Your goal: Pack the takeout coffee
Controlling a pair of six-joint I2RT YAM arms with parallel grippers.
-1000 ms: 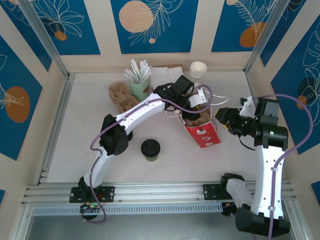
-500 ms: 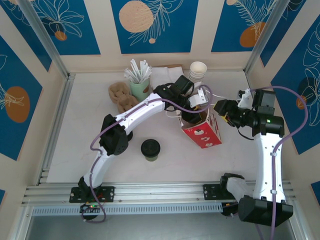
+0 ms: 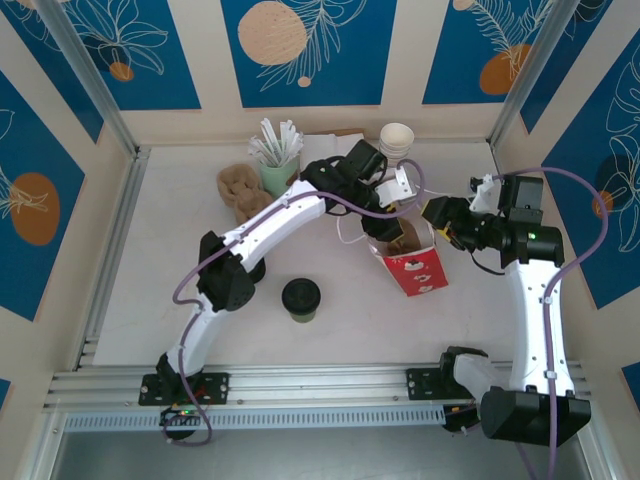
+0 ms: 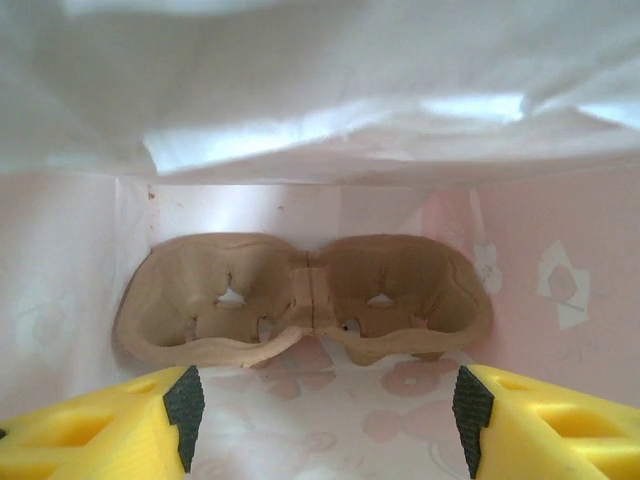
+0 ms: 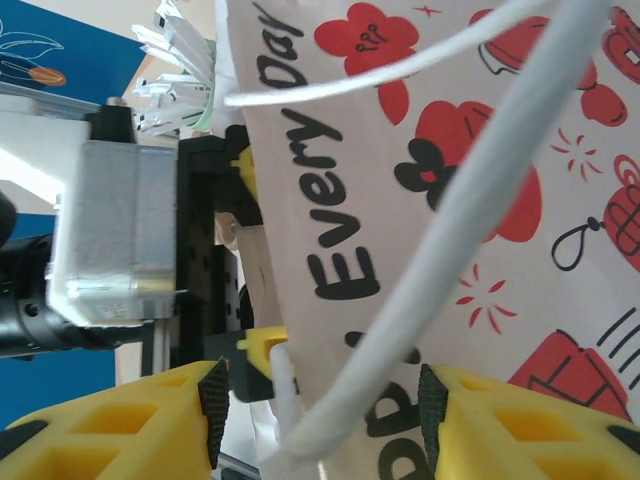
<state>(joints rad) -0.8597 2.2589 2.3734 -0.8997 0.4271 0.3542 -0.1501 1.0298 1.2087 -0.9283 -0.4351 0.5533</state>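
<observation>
Right arm has swung in toward the paper bag (image 3: pixel 408 262) since the earlier frame; the bag now sits a touch further right and straighter.

- Left jaws are inside the bag mouth, spread wide and gripping nothing; likely propping the opening.
- Left wrist view looks onto a brown pulp cup carrier (image 4: pixel 305 295) seated at the bag's bottom, both wells vacant.
- Right jaws are spread, straddling the bag's printed wall and white cord handle (image 5: pixel 450 200); not pinched. Judgement: positioned to steady the bag for loading.
- Takeout coffee (image 3: pixel 301 297) stands upright, lid on, on the counter (image 3: pixel 160 260), well apart from the bag, untouched.
- Packing of the coffee itself not yet begun.
</observation>
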